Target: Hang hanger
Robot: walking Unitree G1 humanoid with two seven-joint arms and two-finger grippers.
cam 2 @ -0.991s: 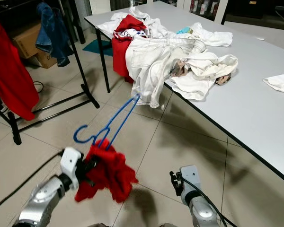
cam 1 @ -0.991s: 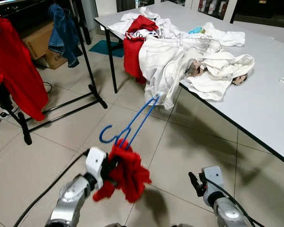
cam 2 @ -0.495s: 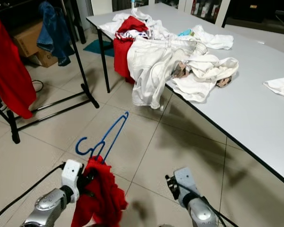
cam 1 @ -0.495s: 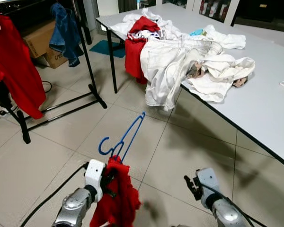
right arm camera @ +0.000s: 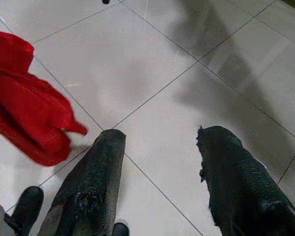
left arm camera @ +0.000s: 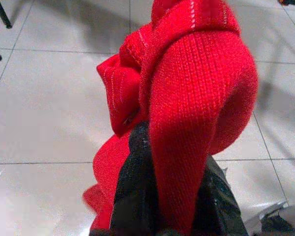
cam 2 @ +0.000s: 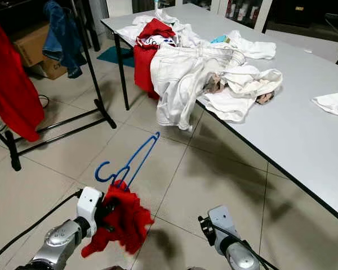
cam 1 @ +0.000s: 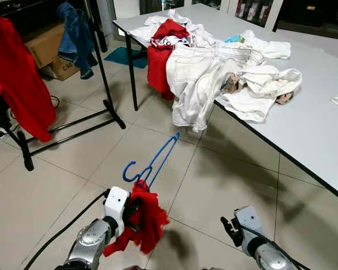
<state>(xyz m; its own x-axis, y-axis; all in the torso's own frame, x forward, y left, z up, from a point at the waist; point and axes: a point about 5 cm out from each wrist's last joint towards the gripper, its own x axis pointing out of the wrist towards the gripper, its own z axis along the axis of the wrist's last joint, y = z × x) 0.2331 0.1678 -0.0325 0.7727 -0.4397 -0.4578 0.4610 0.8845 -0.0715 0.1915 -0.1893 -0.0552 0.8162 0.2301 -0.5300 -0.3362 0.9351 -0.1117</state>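
- The clothes rack (cam 1: 104, 73) stands at about 10 o'clock of the head view, with a red garment (cam 1: 19, 84) and a denim piece (cam 1: 76, 36) already hung on it. Its top bar is out of frame, so the robot likely has to turn and walk that way first.
- The left end effector (cam 1: 129, 211), at about 7 o'clock, is clamped on a bunched red sweater (cam 1: 143, 222), with the neck of the blue hanger (cam 1: 152, 163) sticking out clear of the fingers. The hanger's hook curls toward 10 o'clock and its body points up toward the desk (cam 1: 304, 129).
- To do this well, I judge the grip should stay firm, the hook be turned downward above the bar, then lowered on.
- The white clothes (cam 1: 214, 73) overhanging the desk edge could snag the hanger tip.
- The right end effector (right arm camera: 160, 177), at 5 o'clock, hangs over floor tiles, fingers spread and empty.
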